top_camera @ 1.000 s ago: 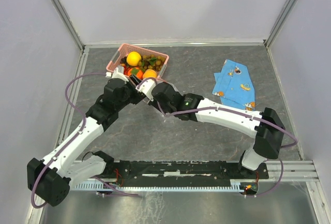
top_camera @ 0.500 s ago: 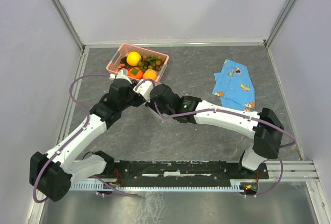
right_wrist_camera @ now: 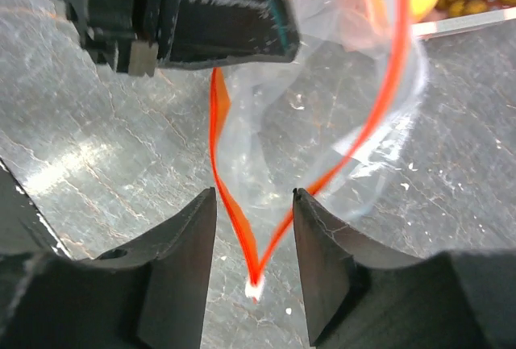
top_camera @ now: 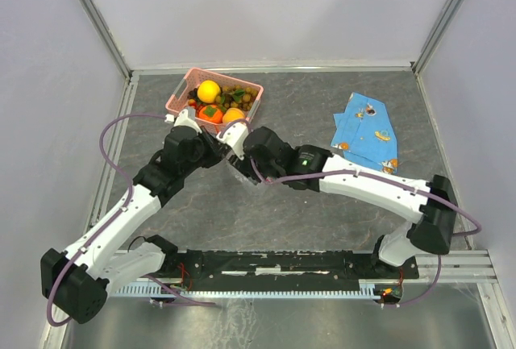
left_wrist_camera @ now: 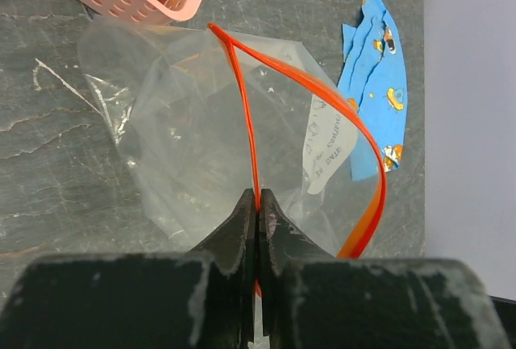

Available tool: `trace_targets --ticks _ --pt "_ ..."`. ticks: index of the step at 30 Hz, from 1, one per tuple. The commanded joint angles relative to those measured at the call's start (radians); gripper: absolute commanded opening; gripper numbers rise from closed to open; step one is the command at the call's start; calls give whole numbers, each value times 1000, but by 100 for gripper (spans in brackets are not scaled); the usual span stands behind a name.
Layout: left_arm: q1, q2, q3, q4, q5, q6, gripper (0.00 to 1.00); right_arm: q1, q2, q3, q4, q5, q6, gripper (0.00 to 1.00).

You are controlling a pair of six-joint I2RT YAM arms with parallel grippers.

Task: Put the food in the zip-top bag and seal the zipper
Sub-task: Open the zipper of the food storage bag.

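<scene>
Now left fingers [left_wrist_camera: 239, 228] are pinching the flimsy, likely slippery zip-top bag [left_wrist_camera: 177, 139] by its firmer red zipper [left_wrist_camera: 249, 123], the surest hold; right fingers [right_wrist_camera: 189, 244] are standing spread.

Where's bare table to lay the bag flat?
Two bare patches of table: the far strip between the pink basket and the blue cloth, and the near stretch between the arms and the base rail. Crowded in front of the basket, where left gripper, right gripper and zip-top bag meet.
</scene>
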Motion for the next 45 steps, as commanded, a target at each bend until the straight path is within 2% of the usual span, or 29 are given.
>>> trace_targets --ticks 1,7,13,16,20,21,24,26,31,33,36,42,45 --pt "-4 -23 2 14 -24 72 3 1 -70 123 -116 70 68 52" --pt "-4 -18 -7 28 6 69 3 -6 -56 112 -82 254 161 63" --pt "-3 -16 -4 27 19 69 3 -11 41 117 -25 289 238 64" --pt "-3 -19 4 19 23 73 3 -14 82 101 -14 378 254 63" --pt "-3 -32 2 8 11 79 3 -16 76 59 23 428 233 50" --pt "-3 -33 3 1 11 81 3 -16 69 51 33 437 227 45" --pt "-3 -36 7 -24 -3 85 3 -19 62 48 29 479 203 17" --pt "-4 -43 13 -47 -15 74 10 -19 60 61 13 494 199 2" --pt "-3 -57 -13 -46 4 -17 44 -14 40 72 29 496 199 2" --pt "-4 -51 -13 -32 33 -49 53 -9 40 72 41 512 205 2" --pt "-5 -32 4 -18 75 -100 60 -1 45 77 45 560 221 2" --pt "-27 -25 24 -15 90 -218 61 1 33 68 47 662 230 2" --pt "-39 -39 29 -19 75 -262 62 0 21 58 67 658 226 2"
